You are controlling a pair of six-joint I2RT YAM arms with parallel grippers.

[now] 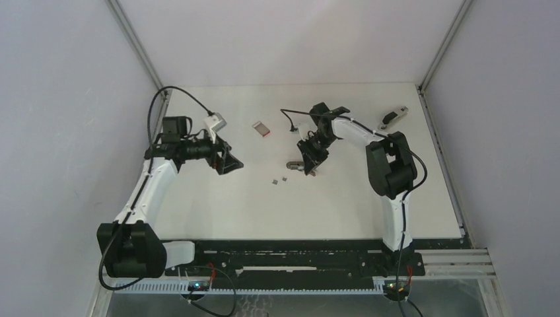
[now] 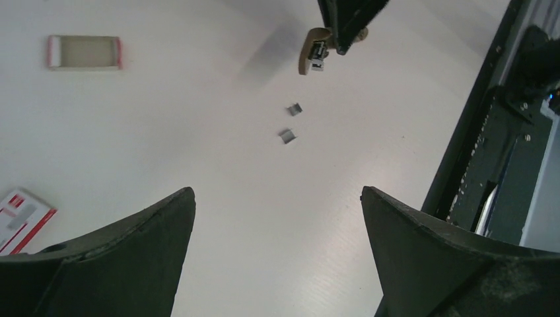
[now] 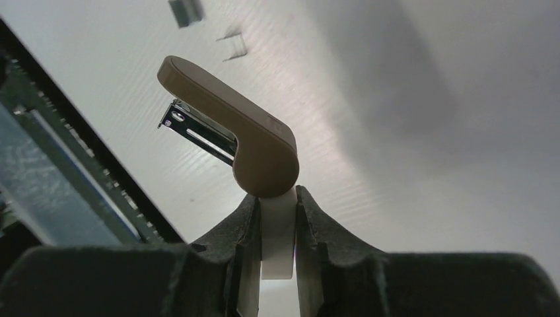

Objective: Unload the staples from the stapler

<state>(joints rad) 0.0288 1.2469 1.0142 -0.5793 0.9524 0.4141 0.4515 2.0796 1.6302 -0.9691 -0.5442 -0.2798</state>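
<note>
R gripper (image 3: 277,211) clamped on the white rear tab of the tan plastic stapler (image 3: 254,135), held off the white tabletop (image 1: 264,211) near its centre. Two tiny grey metal staple strips (image 2: 286,136) lie on the tabletop just beside it, toward the near edge. L gripper (image 2: 277,191) jaws wide apart, empty, nr left edge. Step, prob.: emptying the metal magazine (image 3: 198,135). Next: check it for leftovers (can't tell from here), then tip/shake over the same spot.

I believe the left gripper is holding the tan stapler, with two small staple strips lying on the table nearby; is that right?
Not quite: the right gripper holds the tan stapler, as the right wrist view shows; the left gripper is open and empty. The two staple strips lie on the table.
</note>
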